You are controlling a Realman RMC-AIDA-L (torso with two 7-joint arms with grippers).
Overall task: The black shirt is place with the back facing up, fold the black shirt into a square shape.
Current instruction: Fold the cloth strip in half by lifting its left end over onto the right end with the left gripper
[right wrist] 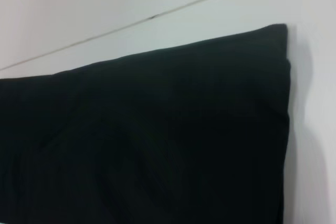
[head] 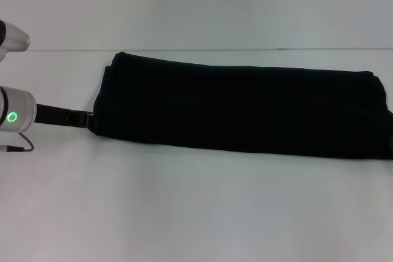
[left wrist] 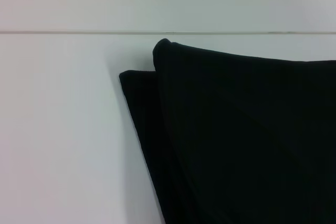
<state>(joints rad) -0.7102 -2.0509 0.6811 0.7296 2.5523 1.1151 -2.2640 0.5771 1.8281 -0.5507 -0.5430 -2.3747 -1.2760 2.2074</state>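
The black shirt (head: pixel 239 111) lies flat on the white tabletop (head: pixel 196 213), folded into a long band that runs across the head view and out past its right edge. No lettering shows on it in any view.

In the head view the left arm reaches in toward the shirt's left end, its white wrist bearing a lit green ring (head: pixel 12 116). The left claw (head: pixel 86 119) is a dark, narrow shape whose tip meets the shirt's left edge; it is closed, but whether it has cloth in it cannot be told. The right claw appears in no view.

The left wrist view shows what the head view does not: at that end the shirt (left wrist: pixel 241 140) is in at least two layers, an upper fold with a rounded corner lying over a lower layer that sticks out a little beyond it.

The right wrist view shows the shirt's other end (right wrist: pixel 157 129), cut off in the head view: a straight edge, a neat corner, and soft creases across the cloth. A seam line in the white surface runs behind the shirt.
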